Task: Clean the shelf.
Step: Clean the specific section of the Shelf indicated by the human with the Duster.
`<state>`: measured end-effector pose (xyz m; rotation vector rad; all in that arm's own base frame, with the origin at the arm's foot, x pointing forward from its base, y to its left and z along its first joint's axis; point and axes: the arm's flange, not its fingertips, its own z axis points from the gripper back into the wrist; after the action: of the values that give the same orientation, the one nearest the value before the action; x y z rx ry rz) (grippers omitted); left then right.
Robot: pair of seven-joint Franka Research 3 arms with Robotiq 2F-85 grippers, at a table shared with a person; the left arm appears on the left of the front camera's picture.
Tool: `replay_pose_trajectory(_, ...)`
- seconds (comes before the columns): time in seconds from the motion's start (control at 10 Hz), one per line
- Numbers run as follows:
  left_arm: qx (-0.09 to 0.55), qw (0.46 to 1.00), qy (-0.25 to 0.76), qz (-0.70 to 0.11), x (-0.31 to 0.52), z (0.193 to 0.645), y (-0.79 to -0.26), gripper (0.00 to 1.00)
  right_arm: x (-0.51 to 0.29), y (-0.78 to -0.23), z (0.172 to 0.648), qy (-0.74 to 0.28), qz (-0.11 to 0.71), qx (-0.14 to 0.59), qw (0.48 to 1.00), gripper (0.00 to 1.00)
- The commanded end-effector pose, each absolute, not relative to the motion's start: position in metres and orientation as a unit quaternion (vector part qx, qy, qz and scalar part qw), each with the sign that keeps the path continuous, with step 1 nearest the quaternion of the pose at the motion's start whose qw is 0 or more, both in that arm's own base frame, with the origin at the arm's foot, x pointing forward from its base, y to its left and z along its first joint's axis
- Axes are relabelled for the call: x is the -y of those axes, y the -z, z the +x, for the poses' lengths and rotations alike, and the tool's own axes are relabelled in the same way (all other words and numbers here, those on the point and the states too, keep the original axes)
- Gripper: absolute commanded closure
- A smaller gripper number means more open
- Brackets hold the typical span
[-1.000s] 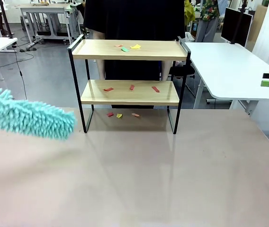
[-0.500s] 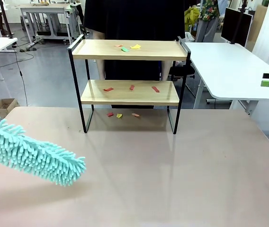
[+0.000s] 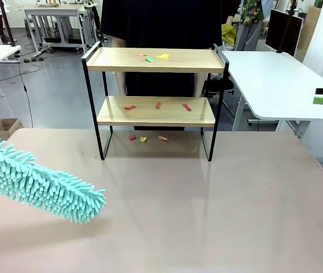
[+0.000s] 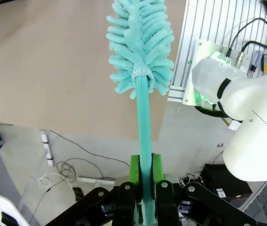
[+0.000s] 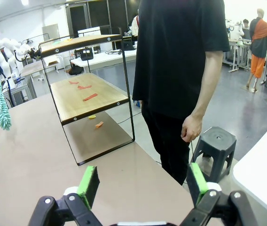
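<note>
Teal duster (image 3: 39, 182), clamped in the left gripper (image 4: 145, 162), hovers over the table (image 3: 235, 199) left of the shelf (image 3: 195, 60); paper scraps (image 3: 130, 107) litter its boards; right gripper (image 5: 143, 183) gapes empty.

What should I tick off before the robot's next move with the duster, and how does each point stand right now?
1. Grip on the tool: left pincer shut on the handle of the duster. Ok.
2. Duster at the shelf: it hangs over the left part of the table, apart from the shelf. Not ok.
3. Shelf upright on the table. Ok.
4. Shelf clean: coloured scraps lie on the top board, more on the lower board and on the table beneath. Not ok.
5. Right pincer out of the way: open, empty, back from the shelf. Ok.
6. Person's hand clear of the shelf: one hangs at the side; the other, cannot tell.
</note>
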<state>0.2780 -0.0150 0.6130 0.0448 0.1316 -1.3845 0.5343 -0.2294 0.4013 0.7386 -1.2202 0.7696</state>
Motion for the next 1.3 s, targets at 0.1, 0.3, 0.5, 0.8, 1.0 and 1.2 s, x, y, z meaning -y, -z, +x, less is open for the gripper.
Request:
replay_pose_trajectory(0.1, -0.061, 0.769, 0.636, 0.020, 0.0129, 0.2745, -0.6150, 0.87, 0.2268, -0.4043, 0.5352, -0.346, 0.329, 0.546, 0.688, 0.00)
replay_pose_trajectory(0.3, -0.061, 0.769, 0.636, 0.020, 0.0129, 0.2745, -0.6150, 0.87, 0.2268, -0.4043, 0.5352, -0.346, 0.329, 0.546, 0.688, 0.00)
replay_pose_trajectory(0.5, -0.061, 0.769, 0.636, 0.020, 0.0129, 0.2745, -0.6150, 0.87, 0.2268, -0.4043, 0.5352, -0.346, 0.329, 0.546, 0.688, 0.00)
replay_pose_trajectory(0.8, -0.061, 0.769, 0.636, 0.020, 0.0129, 0.2745, -0.6150, 0.87, 0.2268, -0.4043, 0.5352, -0.346, 0.329, 0.546, 0.688, 0.00)
replay_pose_trajectory(1.0, -0.061, 0.769, 0.636, 0.020, 0.0129, 0.2745, -0.6150, 0.87, 0.2268, -0.4043, 0.5352, -0.346, 0.329, 0.546, 0.688, 0.00)
replay_pose_trajectory(1.2, -0.061, 0.769, 0.636, 0.020, 0.0129, 0.2745, -0.6150, 0.87, 0.2268, -0.4043, 0.5352, -0.346, 0.329, 0.546, 0.688, 0.00)
